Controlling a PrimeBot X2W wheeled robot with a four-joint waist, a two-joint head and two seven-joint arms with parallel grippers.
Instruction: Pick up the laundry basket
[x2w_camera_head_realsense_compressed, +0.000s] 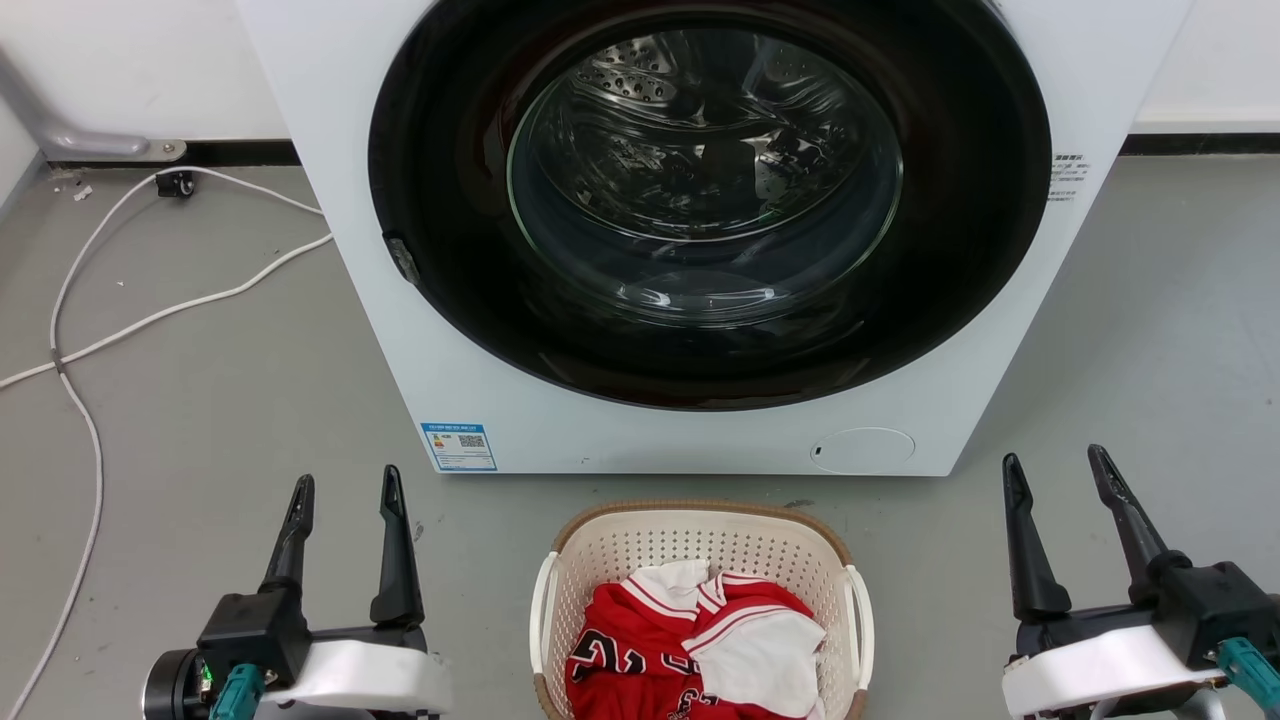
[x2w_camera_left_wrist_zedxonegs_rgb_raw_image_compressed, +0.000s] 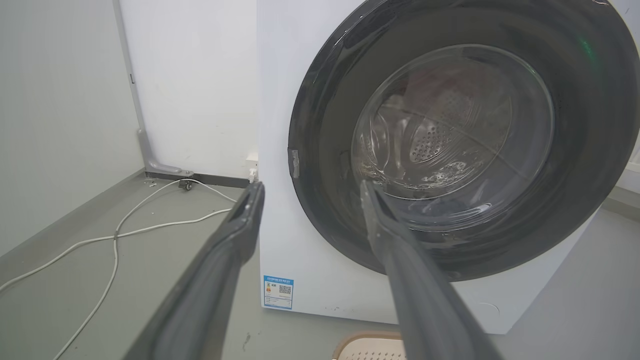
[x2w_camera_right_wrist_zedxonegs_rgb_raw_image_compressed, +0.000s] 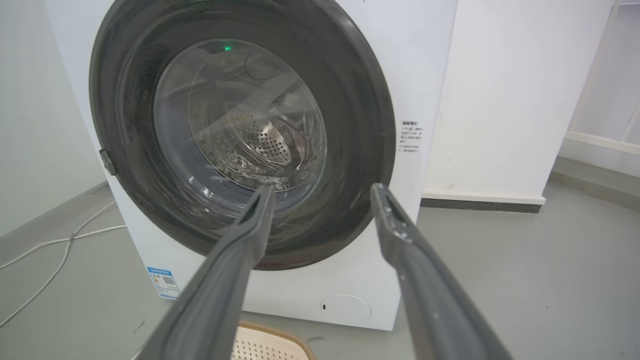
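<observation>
Laundry basket (x2w_camera_head_realsense_compressed: 700, 545) — small, oval, cream plastic with a brown woven-look rim — sits on the grey floor (x2w_camera_head_realsense_compressed: 200, 420) just in front of the washer (x2w_camera_head_realsense_compressed: 600, 430), at the bottom centre of the head view. It holds a crumpled red and white garment (x2w_camera_head_realsense_compressed: 650, 650). You have not yet started the lift: the basket rests on the floor and nothing touches it. Your left gripper (x2w_camera_head_realsense_compressed: 347, 478) hangs well to the basket's left and your right gripper (x2w_camera_head_realsense_compressed: 1055, 458) well to its right. Both have their fingers spread apart, pinching nothing, and point toward the washer rather than at the basket. Each wrist view looks along its own parted fingers at the washer's round glass door (x2w_camera_right_wrist_zedxonegs_rgb_raw_image_compressed: 240, 135), with a sliver of the basket's rim at the bottom edge. The white side handles (x2w_camera_head_realsense_compressed: 541, 610) face outward, one toward each gripper — the likely places to take hold. As I judge it, the whole task is left: bring the grippers in and down, close on the basket, and raise it level.
</observation>
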